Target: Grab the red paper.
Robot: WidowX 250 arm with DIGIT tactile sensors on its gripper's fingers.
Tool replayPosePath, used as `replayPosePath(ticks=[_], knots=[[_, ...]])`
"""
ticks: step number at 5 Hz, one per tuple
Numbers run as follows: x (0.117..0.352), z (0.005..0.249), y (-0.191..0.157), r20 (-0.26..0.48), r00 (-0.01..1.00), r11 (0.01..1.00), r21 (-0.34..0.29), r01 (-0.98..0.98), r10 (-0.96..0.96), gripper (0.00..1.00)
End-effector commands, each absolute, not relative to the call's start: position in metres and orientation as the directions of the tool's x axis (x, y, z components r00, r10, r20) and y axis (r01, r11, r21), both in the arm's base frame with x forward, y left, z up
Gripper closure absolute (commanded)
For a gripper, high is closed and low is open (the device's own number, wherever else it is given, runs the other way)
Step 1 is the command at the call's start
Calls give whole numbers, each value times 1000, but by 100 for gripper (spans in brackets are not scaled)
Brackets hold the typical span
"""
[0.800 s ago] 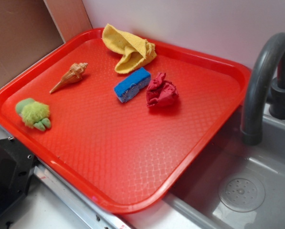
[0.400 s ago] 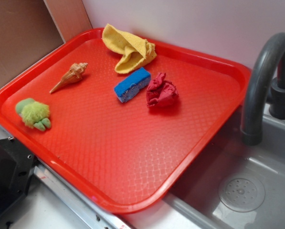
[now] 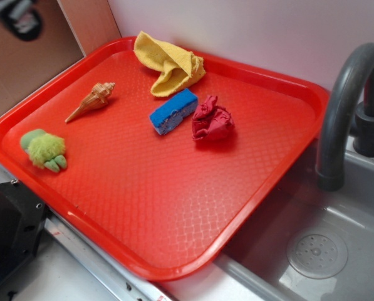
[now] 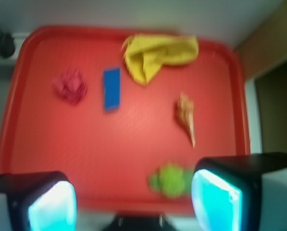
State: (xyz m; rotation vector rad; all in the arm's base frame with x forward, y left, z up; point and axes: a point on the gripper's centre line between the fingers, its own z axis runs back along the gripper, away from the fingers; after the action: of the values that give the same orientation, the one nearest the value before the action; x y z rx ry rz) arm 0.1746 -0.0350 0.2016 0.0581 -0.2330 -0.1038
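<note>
The red paper (image 3: 212, 119) is located on the red tray (image 3: 174, 207), in the far half, just beside the blue sponge (image 3: 173, 111) and apart from it. The yellow cloth (image 3: 169, 63) is positioned at the far edge of the tray. A shell (image 3: 91, 101) and a green fuzzy toy (image 3: 44, 149) are placed on the left side. The gripper (image 4: 133, 202) is held open, well above the tray; both fingers (image 4: 215, 197) are seen at the bottom of the blurred wrist view, and nothing is held between them. A grey faucet (image 3: 346, 106) is mounted beside the sink (image 3: 324, 251).
</note>
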Motion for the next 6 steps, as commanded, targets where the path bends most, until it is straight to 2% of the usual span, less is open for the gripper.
replayPosePath(ticks=[1,2,3,4,6], knots=[[237,179,-73,336,896,956,64,285,-290,0],[262,154,-91,308,877,925,32,378,-369,0],[274,132,-102,300,865,902,-29,431,-403,0],[285,104,-113,245,861,883,-38,468,-445,0],[287,57,-119,125,861,863,-49,502,-494,0]])
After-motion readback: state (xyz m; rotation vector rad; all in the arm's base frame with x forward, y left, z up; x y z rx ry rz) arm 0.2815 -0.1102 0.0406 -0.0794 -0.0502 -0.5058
